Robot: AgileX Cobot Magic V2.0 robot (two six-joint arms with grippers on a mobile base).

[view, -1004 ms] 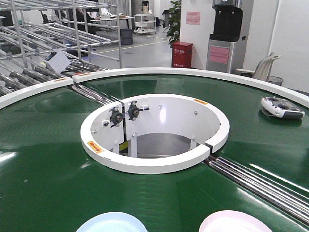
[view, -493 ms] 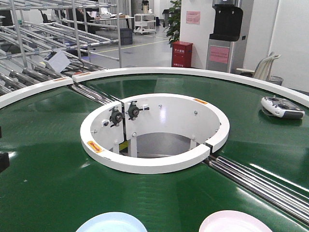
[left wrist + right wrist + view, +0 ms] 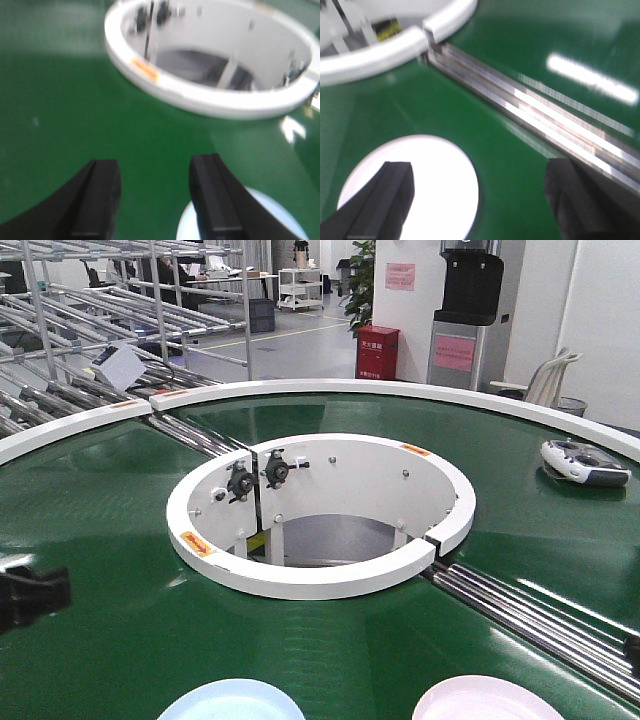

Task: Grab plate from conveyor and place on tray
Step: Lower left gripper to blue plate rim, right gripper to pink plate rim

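Conveyor (image 3: 100, 540): dark green ring belt with white rims, filling the front view.
Central well (image 3: 300, 585): white, round, mid-belt.
Rollers (image 3: 540, 620): steel, running from the well toward the right edge.
Blue plate (image 3: 230, 702): on the belt, near edge, left.
Pink plate (image 3: 485, 700): on the belt, near edge, right.
Left gripper (image 3: 152, 170): fingers spread, empty, above bare belt, blue plate under one finger.
Right gripper (image 3: 479, 170): fingers wide apart, empty, between pink plate and rollers.
Handset (image 3: 585, 462): on the belt, far right.
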